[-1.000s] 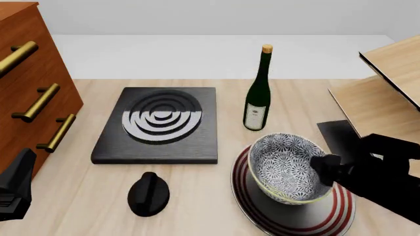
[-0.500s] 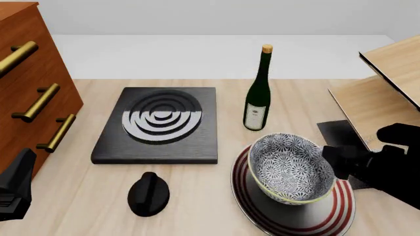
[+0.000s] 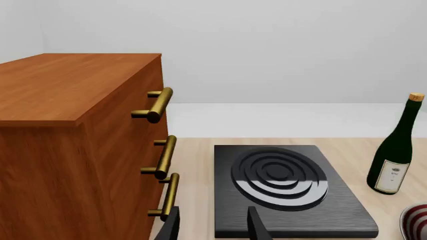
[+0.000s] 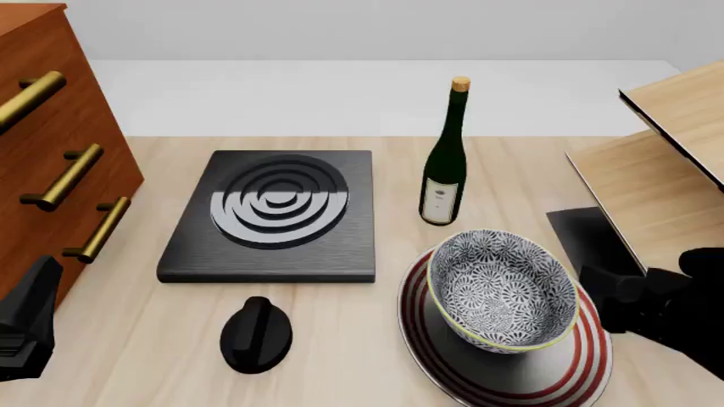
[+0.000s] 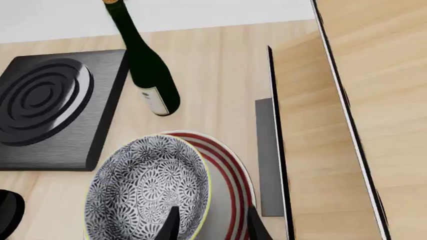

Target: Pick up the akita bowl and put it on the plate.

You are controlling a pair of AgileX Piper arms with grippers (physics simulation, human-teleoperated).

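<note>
Half the plate (image 4: 588, 356) hides beneath akita bowl (image 4: 498, 284).

A: How is the right end effector (image 5: 210, 224) set?

B: Its two dark fingertips stand apart with a clear gap and nothing clamped between them. In the front view its black body (image 4: 662, 305) sits low at the right edge.

A: And the left end effector (image 3: 212, 226)?

B: Fingertips likewise spread, gripping nothing; its body (image 4: 25, 322) is at the lower left corner.
</note>
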